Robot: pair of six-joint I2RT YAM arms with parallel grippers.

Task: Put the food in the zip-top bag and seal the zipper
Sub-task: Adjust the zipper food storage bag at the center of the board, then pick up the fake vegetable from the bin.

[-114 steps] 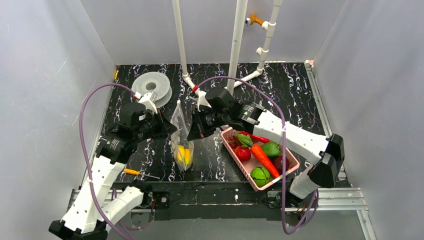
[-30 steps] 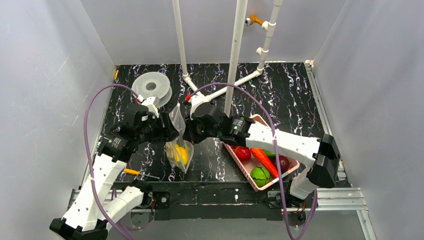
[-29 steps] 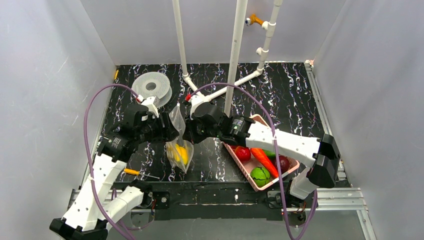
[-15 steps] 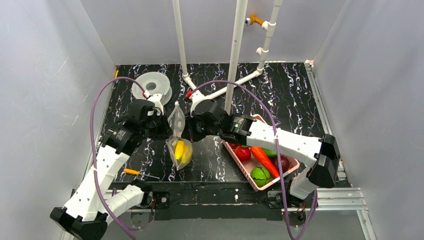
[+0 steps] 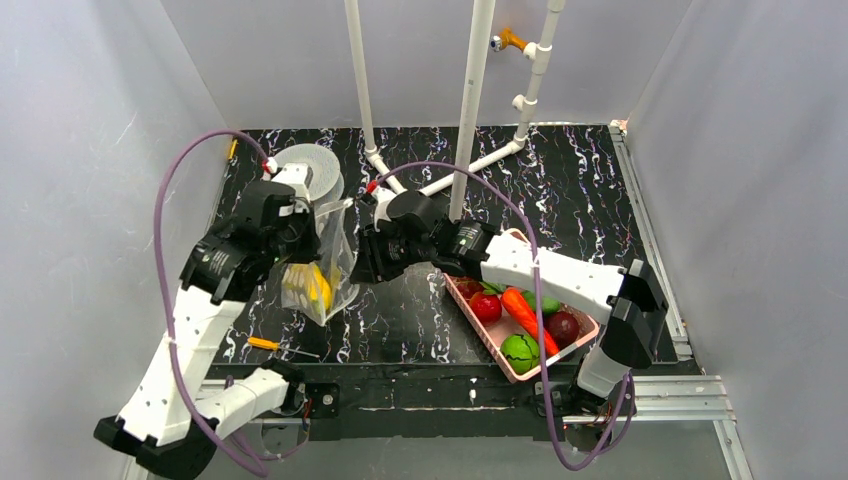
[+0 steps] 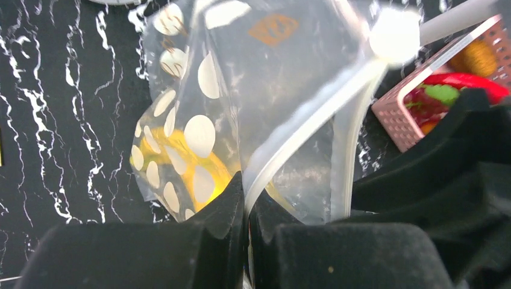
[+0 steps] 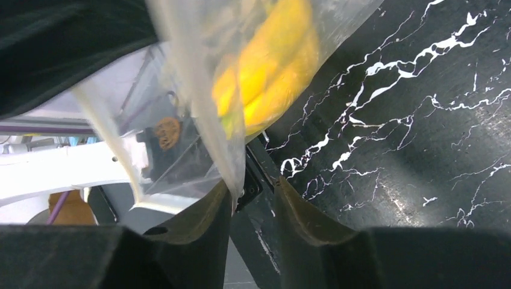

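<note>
The zip-top bag (image 5: 335, 250), clear with white dots, hangs from my left gripper (image 5: 312, 225). That gripper is shut on the zipper strip (image 6: 313, 126) at the mouth edge, as the left wrist view (image 6: 247, 192) shows. The yellow banana (image 5: 312, 288) lies in the bag's bottom. My right gripper (image 5: 358, 262) is at the bag's right edge. In the right wrist view (image 7: 253, 192) its jaws stand apart, with the bag edge (image 7: 232, 162) against one finger. A carrot (image 5: 525, 310), a tomato (image 5: 487, 307) and green pieces (image 5: 519, 352) lie in the pink basket (image 5: 588, 338).
A grey-white filament spool (image 5: 318, 165) lies behind the left gripper. White pipes (image 5: 470, 90) stand at the back centre. A small screwdriver with a yellow handle (image 5: 265, 343) lies near the front left. Grey walls close in both sides.
My left gripper has carried the bag to the left and a little back, with the banana swinging along. My right gripper has followed leftward and stays at the bag's edge.
</note>
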